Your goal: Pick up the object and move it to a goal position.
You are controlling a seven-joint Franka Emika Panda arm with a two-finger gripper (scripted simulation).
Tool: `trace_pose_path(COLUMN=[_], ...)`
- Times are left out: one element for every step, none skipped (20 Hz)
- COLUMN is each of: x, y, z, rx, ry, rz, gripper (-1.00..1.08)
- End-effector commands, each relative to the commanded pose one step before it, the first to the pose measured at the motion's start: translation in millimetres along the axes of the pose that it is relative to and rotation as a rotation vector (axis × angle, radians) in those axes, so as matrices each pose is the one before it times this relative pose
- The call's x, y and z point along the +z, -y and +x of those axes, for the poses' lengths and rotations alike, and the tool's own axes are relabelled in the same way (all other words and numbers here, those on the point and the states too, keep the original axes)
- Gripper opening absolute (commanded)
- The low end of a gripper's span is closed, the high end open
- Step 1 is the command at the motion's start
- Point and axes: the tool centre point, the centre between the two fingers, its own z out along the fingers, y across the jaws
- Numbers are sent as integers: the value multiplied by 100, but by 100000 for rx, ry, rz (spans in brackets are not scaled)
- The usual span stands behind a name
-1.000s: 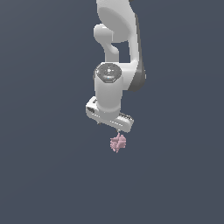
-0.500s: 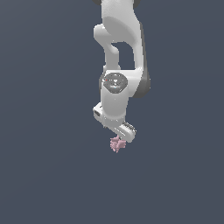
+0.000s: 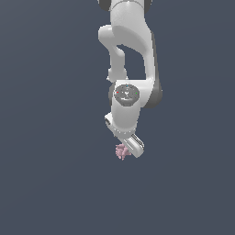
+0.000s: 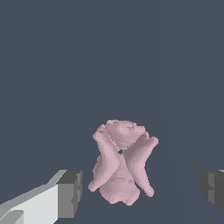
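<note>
Grey ground, object (image 4: pixel 121 166) between open pincer (image 4: pixel 142 190)

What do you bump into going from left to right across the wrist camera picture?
One gripper finger → the pale-pink lumpy object → the other gripper finger. A gap shows on each side of the object, so neither finger touches it.

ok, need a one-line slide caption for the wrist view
Wrist view: the open gripper straddles the pale-pink knobbly object, with visible gaps between each fingertip and the object.
</note>
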Motion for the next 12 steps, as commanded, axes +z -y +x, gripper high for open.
trace_pose_path(x=[283, 92, 81, 71, 60, 49, 38, 27, 16, 5, -18, 41], y=[365, 110, 96, 84, 70, 57, 44, 31, 18, 5, -31, 1], z=[-102, -43, -39, -36, -31, -25, -20, -14, -8, 0, -10, -3], rx=[3705, 1100, 971, 839, 710, 581, 452, 324, 195, 69, -457, 0], ry=[85, 33, 29, 25, 21, 17, 13, 10, 6, 2, 6, 0], rz=[139, 34, 30, 25, 21, 17, 13, 9, 6, 2, -33, 0], gripper=[100, 100, 100, 100, 100, 100, 100, 100, 100, 100, 100, 100])
